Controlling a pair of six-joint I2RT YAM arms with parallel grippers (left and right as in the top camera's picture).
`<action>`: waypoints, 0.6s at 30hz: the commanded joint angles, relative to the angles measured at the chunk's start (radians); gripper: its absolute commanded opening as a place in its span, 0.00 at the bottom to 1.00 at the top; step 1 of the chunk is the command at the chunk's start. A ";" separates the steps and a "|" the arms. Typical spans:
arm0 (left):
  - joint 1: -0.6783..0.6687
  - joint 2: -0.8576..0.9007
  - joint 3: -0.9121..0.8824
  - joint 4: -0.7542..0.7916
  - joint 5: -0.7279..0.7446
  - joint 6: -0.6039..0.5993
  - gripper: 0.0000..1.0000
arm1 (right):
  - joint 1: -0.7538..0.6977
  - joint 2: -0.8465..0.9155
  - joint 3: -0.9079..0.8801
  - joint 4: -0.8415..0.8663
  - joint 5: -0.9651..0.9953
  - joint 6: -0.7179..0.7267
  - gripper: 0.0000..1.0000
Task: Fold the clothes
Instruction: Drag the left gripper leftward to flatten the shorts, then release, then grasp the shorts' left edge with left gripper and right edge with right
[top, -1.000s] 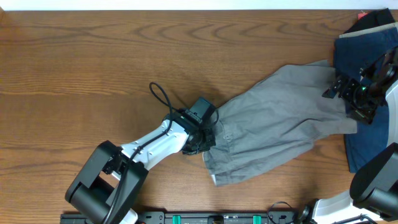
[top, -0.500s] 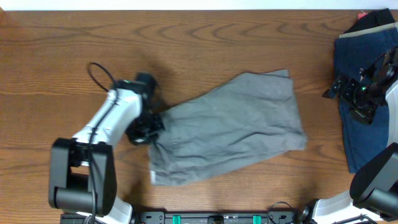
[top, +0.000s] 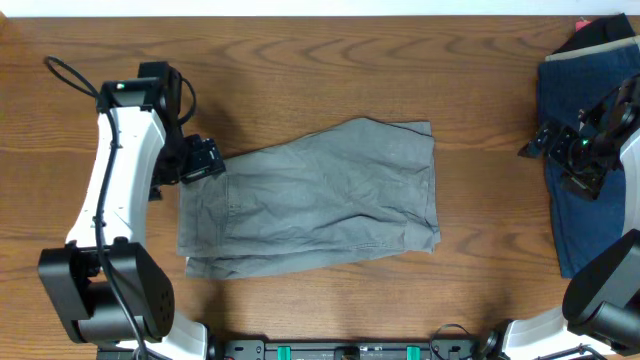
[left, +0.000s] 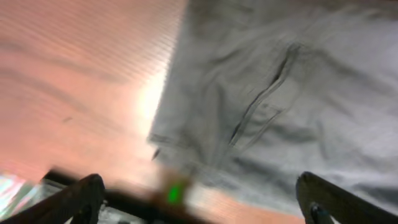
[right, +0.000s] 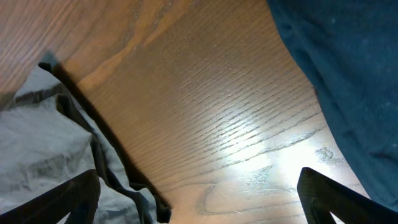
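The clothes, a pair of light grey shorts (top: 320, 195), lie spread flat in the middle of the table, waistband end to the left. My left gripper (top: 200, 160) hovers at their upper left corner, open, with nothing between its fingers. In the left wrist view, the shorts (left: 280, 93) show a stitched pocket below the open left gripper (left: 202, 199), though the picture is blurred. My right gripper (top: 535, 143) stands open at the right, apart from the shorts. In the right wrist view the right gripper (right: 199, 193) is over bare wood, with grey cloth (right: 43, 143) at the lower left.
A larger dark blue garment (top: 570, 85) lies at the right edge under the right arm, also in the right wrist view as blue cloth (right: 336, 62). Dark and red items (top: 600, 30) sit in the far right corner. The wooden table (top: 300, 70) surrounds the shorts.
The left gripper dragged the shorts leftward across the table, then opened and let go of them. The shorts now lie flatter and further left. The right arm has not moved.
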 joint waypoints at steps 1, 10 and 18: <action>0.002 -0.002 0.087 -0.087 -0.101 -0.055 0.99 | 0.007 -0.024 -0.001 0.000 -0.007 0.001 0.99; -0.082 -0.053 0.116 -0.256 -0.002 -0.132 0.99 | 0.007 -0.024 -0.001 0.000 -0.007 0.002 0.99; -0.310 -0.053 -0.051 -0.164 0.028 -0.185 1.00 | 0.007 -0.024 -0.001 0.055 -0.013 0.051 0.99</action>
